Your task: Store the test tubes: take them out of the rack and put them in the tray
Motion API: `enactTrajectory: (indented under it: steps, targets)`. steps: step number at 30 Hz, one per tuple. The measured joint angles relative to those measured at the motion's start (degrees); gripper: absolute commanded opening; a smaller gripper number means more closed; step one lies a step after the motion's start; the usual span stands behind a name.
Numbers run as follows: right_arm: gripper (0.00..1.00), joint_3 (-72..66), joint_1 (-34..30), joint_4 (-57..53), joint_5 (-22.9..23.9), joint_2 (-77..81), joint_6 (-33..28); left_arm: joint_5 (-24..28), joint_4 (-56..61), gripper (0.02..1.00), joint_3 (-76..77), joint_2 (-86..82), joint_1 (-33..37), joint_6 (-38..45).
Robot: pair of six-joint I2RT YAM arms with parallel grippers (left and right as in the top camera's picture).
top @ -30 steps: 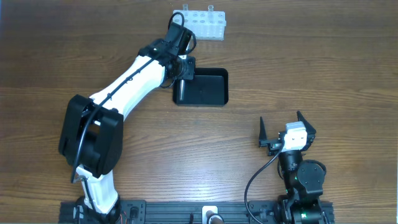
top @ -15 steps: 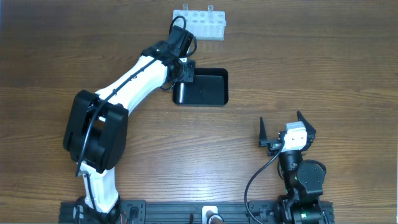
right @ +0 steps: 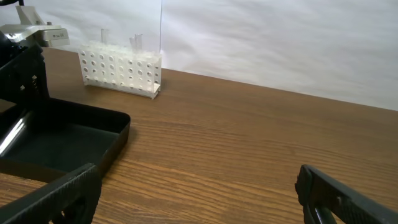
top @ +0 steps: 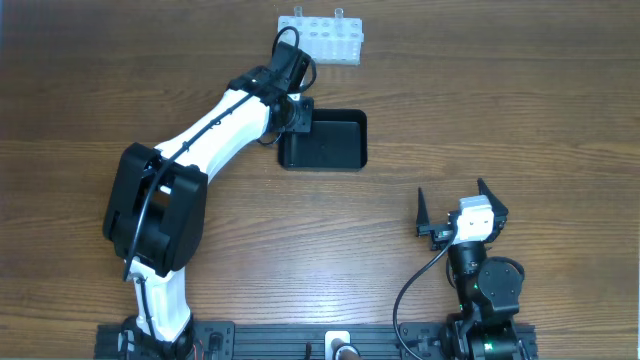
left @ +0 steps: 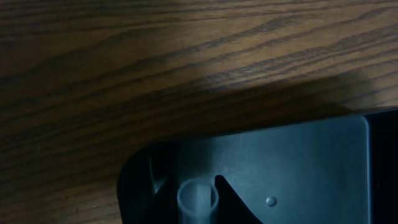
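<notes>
At the far-left corner of the black tray (top: 345, 150), the left hand (top: 294, 124) hangs low with a clear test tube (left: 198, 198) between its fingers. The left wrist view looks down the tube's open mouth, with a dark finger close on either side, and the hand is opening to let it go. The tube slants low, nearly flat, over the tray floor, just inside the rim. Judgement: this is the release step, and the corner is chosen so the tube comes to rest against the wall and does not roll.

At the far edge of the counter (top: 520, 90), the white rack (top: 322, 40) stands just beyond the tray and apart from it. Two tubes stand in its back row, one near each end (top: 298, 14) (top: 339, 13), so the task is judged partly done at most. No tube is seen lying on the bare tray floor.

Near its own base, the right hand (top: 457, 214) is parked well apart from the tray with its fingers spread and holding nothing, which leaves the left arm room to work.

Risk noted: a release from too high could bounce or crack the tube.
</notes>
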Motion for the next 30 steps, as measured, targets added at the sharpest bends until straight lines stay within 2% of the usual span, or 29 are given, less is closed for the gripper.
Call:
enactTrajectory:
  steps: [18, 23, 24, 27, 30]
  targets:
    - [0.993, 0.0, 0.0, 0.0, 0.0, 0.0, 0.0, 0.0, 0.3, 0.31, 0.0, -0.2, 0.0, -0.1]
    - [0.991, 0.0, 0.0, 0.0, 0.0, 0.0, 0.0, -0.1, 3.9, 0.432, -0.1, -3.4, 0.0, -0.1]
    - [0.993, 0.0, 0.0, 0.0, 0.0, 0.0, 0.0, -0.4, 5.5, 0.487, -0.1, -4.6, 0.0, -0.1]
    - [0.993, 0.0, 0.0, 0.0, 0.0, 0.0, 0.0, -2.4, 11.8, 0.588, -0.1, -8.1, 0.0, -0.1]
    - [0.991, 0.0, 0.0, 0.0, 0.0, 0.0, 0.0, -6.3, 20.2, 0.645, 0.0, -10.1, 0.0, -0.2]
